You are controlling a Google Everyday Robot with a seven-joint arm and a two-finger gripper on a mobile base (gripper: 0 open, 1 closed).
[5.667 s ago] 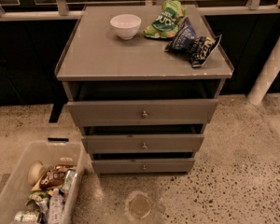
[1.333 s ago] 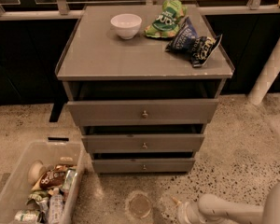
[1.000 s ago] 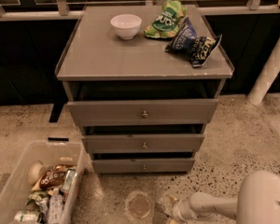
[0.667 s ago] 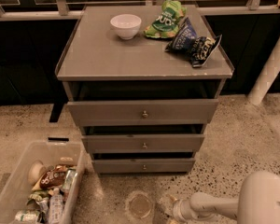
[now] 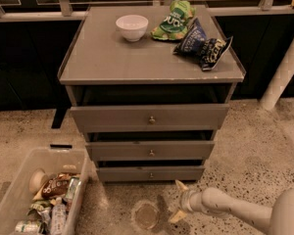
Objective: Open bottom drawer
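Speckled beige-and-grey stone floor (image 5: 245,146), with a round ring mark (image 5: 146,214) low at 6 o'clock. Dark glazed panels behind a pale rail along the 12 o'clock edge, and a white post (image 5: 284,67) slanting up the 3 o'clock side. At centre, a grey cabinet with a flat, lipped worktop (image 5: 103,58). On that worktop, toward 12 o'clock, an upright white bowl (image 5: 132,27). Near it at 3 o'clock, a crumpled green snack bag (image 5: 172,21), and against that, toward 4 o'clock, a dark blue snack bag (image 5: 203,45) close to the worktop's right edge. Pale lettering on both bags, too crumpled and small to read. Below the worktop, three grey fronts stacked: top drawer (image 5: 112,117), middle drawer (image 5: 117,151), and lowest, at the cabinet's 6 o'clock, the bottom drawer (image 5: 122,174). Narrowest-looking of the three, with one small round metal knob (image 5: 151,175) at its middle and a dark slit above its front. At 7 o'clock in view, on the floor just beside the cabinet's lower left corner, a clear plastic bin (image 5: 10,199) heaped with wrapped snacks and small containers, labels not readable. At 5 o'clock, a pale arm (image 5: 235,212) reaching in from the lower right corner, ending in the gripper (image 5: 178,200). Low over the floor, at about 4 o'clock from the knob, apart from the drawer front. Jaws released, spread wide and grasping nothing, one yellowish tip toward the drawer, the other toward the lower edge of view. Bare floor between the gripper and the bottom drawer.
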